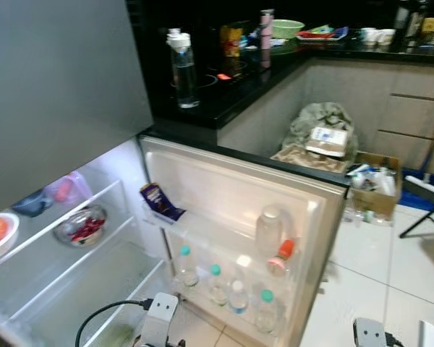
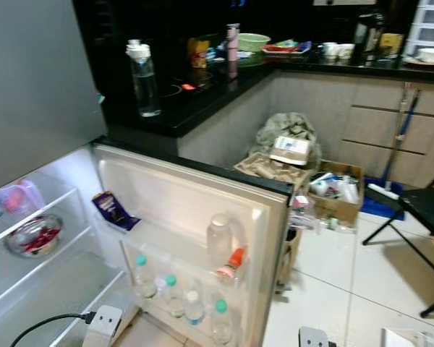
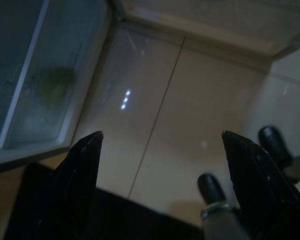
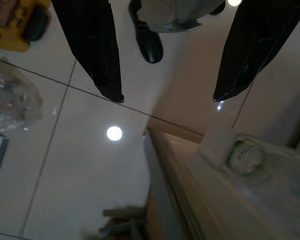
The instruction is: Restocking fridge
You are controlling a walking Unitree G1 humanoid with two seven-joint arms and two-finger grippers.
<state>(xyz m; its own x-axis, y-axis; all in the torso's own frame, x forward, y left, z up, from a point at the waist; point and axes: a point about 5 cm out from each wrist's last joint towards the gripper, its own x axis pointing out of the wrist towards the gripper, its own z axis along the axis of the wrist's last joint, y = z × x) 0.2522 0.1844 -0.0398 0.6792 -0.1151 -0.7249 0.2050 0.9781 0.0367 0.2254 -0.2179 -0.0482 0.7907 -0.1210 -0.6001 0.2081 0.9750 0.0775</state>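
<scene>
The fridge door holds four small capped bottles, one tall clear bottle, one orange-capped bottle and one purple packet, with one clear bottle on the counter.

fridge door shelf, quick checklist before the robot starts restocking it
1. Fridge door open: ok, swung wide.
2. Room on the bottom door shelf: not ok, bottles crowd it.
3. Room on the inner shelves: ok, bare glass beside the bowl.
4. Left gripper free: ok, fingers spread over the floor tiles, nothing between them.
5. Right gripper free: ok, fingers apart, holding nothing.
6. Item to stock in hand: not ok, neither gripper holds one.
</scene>
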